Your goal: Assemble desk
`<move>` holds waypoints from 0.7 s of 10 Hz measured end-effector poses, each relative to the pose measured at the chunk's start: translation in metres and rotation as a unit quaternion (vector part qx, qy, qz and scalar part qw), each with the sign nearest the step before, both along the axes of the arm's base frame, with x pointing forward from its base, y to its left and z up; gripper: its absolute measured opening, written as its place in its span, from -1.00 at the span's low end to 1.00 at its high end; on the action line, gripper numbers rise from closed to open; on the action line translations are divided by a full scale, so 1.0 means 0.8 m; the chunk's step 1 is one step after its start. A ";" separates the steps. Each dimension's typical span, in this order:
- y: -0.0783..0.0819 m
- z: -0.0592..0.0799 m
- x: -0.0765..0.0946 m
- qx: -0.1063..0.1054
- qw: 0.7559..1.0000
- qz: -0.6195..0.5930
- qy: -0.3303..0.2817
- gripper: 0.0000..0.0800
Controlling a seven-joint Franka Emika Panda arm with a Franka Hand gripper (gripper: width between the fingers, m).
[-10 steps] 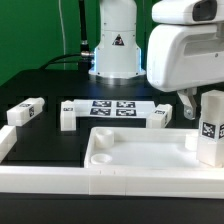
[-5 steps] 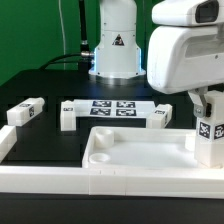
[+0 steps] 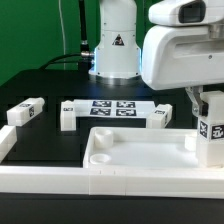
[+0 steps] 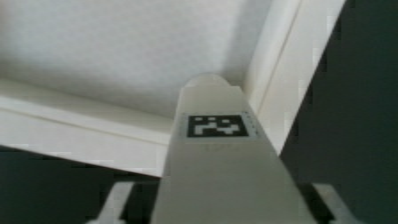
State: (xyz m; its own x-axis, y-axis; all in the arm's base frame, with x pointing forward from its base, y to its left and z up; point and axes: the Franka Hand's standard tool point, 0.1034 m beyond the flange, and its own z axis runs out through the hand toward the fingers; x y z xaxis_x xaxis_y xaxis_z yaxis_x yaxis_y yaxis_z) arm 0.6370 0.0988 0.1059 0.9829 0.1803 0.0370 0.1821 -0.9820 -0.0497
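The white tray-like tabletop [image 3: 140, 165] lies at the front with its rim up. At its corner on the exterior view's right a white tagged leg [image 3: 211, 140] stands upright. My gripper [image 3: 207, 103] comes down from above and is shut on the top of this leg. In the wrist view the leg [image 4: 222, 170] runs out from between my fingers [image 4: 121, 200], its tag facing the camera, over the tabletop's corner rim [image 4: 285, 50]. Three more legs [image 3: 25, 111] [image 3: 68, 115] [image 3: 161, 117] lie behind on the black table.
The marker board [image 3: 113, 107] lies flat between two of the loose legs. A long white border rail [image 3: 40, 180] runs along the front and the exterior view's left. The robot's base [image 3: 115, 45] stands at the back.
My jaws have closed from wide open onto the upright leg. The hand has turned slightly; the leg stays at the tabletop's corner.
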 end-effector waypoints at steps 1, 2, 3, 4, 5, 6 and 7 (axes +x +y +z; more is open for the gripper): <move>-0.002 0.001 0.000 0.006 0.999 -0.043 0.003 -0.28; -0.001 -0.001 0.000 0.014 0.994 -0.106 0.007 -0.28; -0.001 -0.001 0.001 0.021 0.986 -0.167 0.007 -0.27; -0.002 -0.002 0.000 0.026 0.974 -0.223 0.011 -0.27; -0.003 -0.002 0.000 0.030 0.959 -0.280 0.016 -0.27; -0.002 -0.002 0.000 0.031 0.940 -0.338 0.021 -0.27; -0.002 -0.002 0.000 0.033 0.924 -0.380 0.025 -0.27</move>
State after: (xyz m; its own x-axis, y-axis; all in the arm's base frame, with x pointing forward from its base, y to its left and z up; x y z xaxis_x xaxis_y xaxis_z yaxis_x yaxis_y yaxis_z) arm 0.6371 0.0971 0.1041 0.8257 -0.5636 -0.0248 -0.5629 -0.8201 -0.1030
